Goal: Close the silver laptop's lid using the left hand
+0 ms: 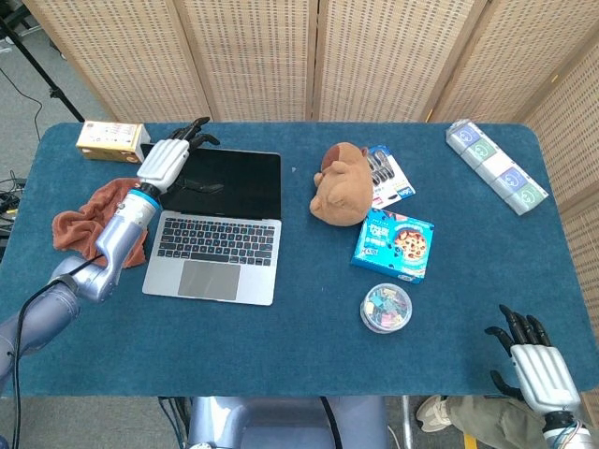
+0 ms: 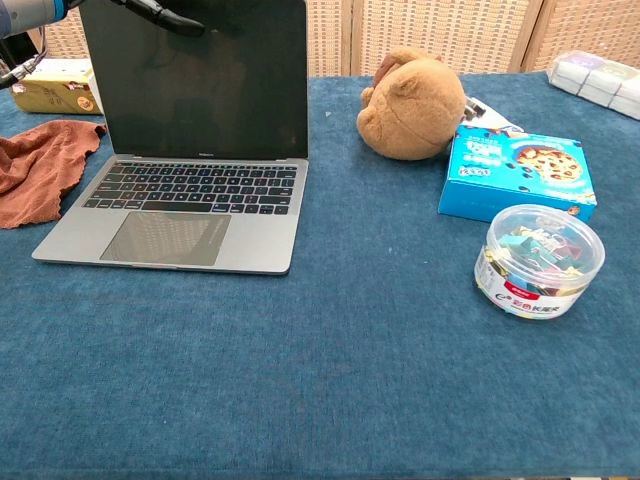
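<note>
Reaching over the top left corner of the lid, the left hand (image 1: 167, 156) sits at the upper edge of the silver laptop (image 1: 217, 224), its dark fingers (image 2: 160, 14) extended and spread past the screen's top edge. The hand holds nothing; whether the fingers actually touch the lid cannot be told from either view. The laptop stands open on the left half of the blue table (image 1: 281, 346), with the screen upright and dark, the keyboard and trackpad facing the robot.

A rust-coloured cloth (image 1: 84, 224) lies crumpled just left of the laptop base, partly under the left forearm. A yellow box (image 1: 110, 138) rests near the table's far left corner, beside the hand.

To the right of the laptop, well apart from it, a brown plush toy (image 1: 342, 184) lies on the table, touching a flat printed packet (image 1: 391, 176) behind it. A blue cookie box (image 1: 394, 244) lies just in front of the toy, and a round clear tub (image 1: 387, 307) of coloured clips stands near the box's front edge. A strip of wrapped packs (image 1: 496, 166) lies diagonally at the far right corner.

The right hand (image 1: 535, 365) hovers above the table's near right corner, fingers apart and holding nothing.
</note>
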Action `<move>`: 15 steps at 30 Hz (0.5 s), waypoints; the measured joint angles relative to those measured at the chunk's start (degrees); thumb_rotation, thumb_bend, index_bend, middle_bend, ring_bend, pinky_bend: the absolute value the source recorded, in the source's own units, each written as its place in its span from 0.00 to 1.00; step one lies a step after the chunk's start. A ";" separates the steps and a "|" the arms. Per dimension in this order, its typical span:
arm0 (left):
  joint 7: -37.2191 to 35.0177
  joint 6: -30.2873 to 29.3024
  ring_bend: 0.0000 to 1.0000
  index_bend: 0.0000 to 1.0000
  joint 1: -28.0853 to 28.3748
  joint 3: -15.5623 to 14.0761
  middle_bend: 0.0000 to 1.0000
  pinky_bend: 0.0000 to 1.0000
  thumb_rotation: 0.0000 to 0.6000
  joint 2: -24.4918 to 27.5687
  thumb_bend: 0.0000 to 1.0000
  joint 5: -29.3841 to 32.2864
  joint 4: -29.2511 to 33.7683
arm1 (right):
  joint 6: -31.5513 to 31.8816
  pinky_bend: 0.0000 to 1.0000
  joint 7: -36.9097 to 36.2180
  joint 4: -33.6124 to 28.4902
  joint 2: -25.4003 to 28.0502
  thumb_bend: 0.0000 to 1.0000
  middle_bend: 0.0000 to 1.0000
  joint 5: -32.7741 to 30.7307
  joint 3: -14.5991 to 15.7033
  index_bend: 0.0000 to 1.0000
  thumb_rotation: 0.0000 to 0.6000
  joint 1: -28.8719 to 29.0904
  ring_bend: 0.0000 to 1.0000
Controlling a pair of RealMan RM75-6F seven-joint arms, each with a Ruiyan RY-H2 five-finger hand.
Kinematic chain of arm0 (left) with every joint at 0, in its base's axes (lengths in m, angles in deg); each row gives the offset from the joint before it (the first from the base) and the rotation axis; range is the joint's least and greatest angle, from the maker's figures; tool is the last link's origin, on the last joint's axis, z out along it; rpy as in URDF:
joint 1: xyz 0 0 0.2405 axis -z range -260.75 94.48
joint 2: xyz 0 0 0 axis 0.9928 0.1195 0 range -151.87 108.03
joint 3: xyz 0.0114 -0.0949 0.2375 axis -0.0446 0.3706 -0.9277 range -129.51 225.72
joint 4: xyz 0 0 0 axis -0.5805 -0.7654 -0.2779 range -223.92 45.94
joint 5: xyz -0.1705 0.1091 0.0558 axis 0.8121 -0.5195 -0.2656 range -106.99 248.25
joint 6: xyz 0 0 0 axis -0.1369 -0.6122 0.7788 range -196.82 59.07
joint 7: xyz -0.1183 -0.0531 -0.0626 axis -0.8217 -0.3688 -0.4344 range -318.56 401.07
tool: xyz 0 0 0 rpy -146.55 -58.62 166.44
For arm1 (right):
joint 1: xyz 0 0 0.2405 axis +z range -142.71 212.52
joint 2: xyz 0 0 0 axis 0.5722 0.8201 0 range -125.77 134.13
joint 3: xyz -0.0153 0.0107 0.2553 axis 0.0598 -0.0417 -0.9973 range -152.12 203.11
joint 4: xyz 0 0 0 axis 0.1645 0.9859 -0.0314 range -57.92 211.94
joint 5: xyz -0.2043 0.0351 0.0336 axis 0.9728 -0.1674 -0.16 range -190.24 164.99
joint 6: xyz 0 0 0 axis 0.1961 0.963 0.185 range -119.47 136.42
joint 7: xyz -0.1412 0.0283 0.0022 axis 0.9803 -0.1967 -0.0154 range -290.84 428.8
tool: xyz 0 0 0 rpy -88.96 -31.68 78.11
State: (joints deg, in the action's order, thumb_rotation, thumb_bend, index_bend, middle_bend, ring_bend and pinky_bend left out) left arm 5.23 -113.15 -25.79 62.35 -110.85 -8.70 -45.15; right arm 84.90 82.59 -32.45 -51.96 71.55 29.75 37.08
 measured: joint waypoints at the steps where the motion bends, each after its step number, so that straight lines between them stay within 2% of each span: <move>1: 0.38 -0.05 0.18 0.34 -0.14 0.17 0.12 0.16 0.65 0.41 0.04 0.35 0.83 | 0.02 0.00 0.15 -0.05 -0.04 0.35 0.00 0.12 0.06 0.23 1.00 -0.02 0.00; 6: 2.18 0.13 0.23 0.40 -0.90 1.32 0.18 0.20 0.65 2.28 0.04 2.96 5.66 | 1.11 0.00 0.12 -0.43 0.16 0.35 0.00 0.84 0.13 0.23 1.00 -0.43 0.00; 15: 11.86 2.25 0.29 0.44 -2.12 3.58 0.23 0.25 0.67 6.18 0.04 11.07 15.60 | 2.22 0.00 -0.68 -0.77 0.77 0.35 0.00 1.98 0.24 0.23 1.00 -0.96 0.00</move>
State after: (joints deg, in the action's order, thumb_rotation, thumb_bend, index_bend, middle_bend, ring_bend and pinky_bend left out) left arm 17.09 -110.90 -27.90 65.94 -104.67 2.37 -29.56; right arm 87.12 81.91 -33.22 -51.19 73.54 29.99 36.12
